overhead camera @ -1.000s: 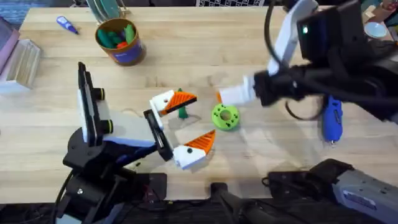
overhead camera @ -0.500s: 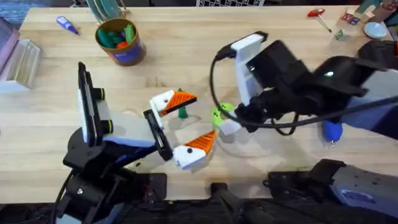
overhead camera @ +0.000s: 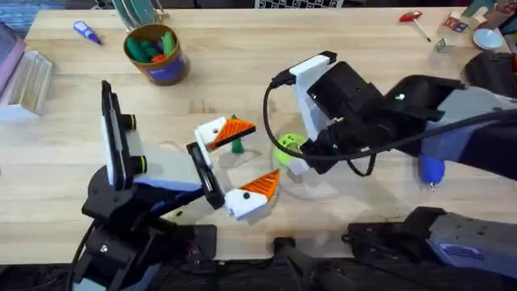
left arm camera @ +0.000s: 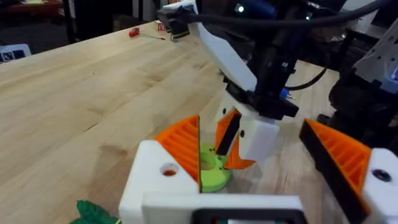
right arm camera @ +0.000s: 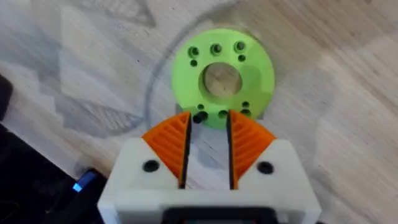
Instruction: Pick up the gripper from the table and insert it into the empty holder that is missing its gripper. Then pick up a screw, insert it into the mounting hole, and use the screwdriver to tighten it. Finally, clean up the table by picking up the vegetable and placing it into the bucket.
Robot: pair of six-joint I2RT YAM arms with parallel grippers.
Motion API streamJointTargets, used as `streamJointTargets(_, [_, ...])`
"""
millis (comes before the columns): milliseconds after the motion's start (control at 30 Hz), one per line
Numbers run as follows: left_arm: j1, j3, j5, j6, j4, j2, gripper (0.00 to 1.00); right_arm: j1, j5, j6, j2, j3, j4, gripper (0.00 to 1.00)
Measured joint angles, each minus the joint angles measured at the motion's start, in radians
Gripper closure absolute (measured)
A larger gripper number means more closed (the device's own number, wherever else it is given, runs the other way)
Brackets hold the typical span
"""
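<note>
2 narrow-gapped fingers of the right claw (right arm camera: 208,134) touch the green disc (right arm camera: 222,78).

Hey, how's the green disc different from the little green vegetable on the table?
The disc is round and flat with holes; the vegetable is slim with a leafy end. The disc is lime; the vegetable darker green. The disc lies by the right gripper, the vegetable by the left gripper. Both rest on the table.

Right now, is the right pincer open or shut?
Open: the right pincer shows a gap between its orange pads, at the green disc's edge.
</note>
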Motion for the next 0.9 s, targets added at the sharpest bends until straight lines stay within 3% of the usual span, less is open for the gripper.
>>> streamJointTargets(333, [0.0, 0.0, 0.0, 0.0, 0.0, 0.0, 0.016, 0.0, 0.015, 0.017, 0.0, 0.0, 0.023, 0.719])
streamJointTargets(400, [0.0, 0.0, 0.0, 0.0, 0.0, 0.0, 0.015, 0.0, 0.015, 0.026, 0.0, 0.0, 0.027, 0.825])
streamJointTargets(500, [0.0, 0.0, 0.0, 0.0, 0.0, 0.0, 0.016, 0.0, 0.015, 0.027, 0.0, 0.0, 0.026, 0.874])
streamJointTargets(567, [0.0, 0.0, 0.0, 0.0, 0.0, 0.0, 0.015, 0.0, 0.015, 0.031, 0.0, 0.0, 0.026, 0.982])
streamJointTargets(900, [0.0, 0.0, 0.0, 0.0, 0.0, 0.0, 0.015, -0.018, 0.006, 0.031, 0.0, 0.001, 0.014, 0.995])
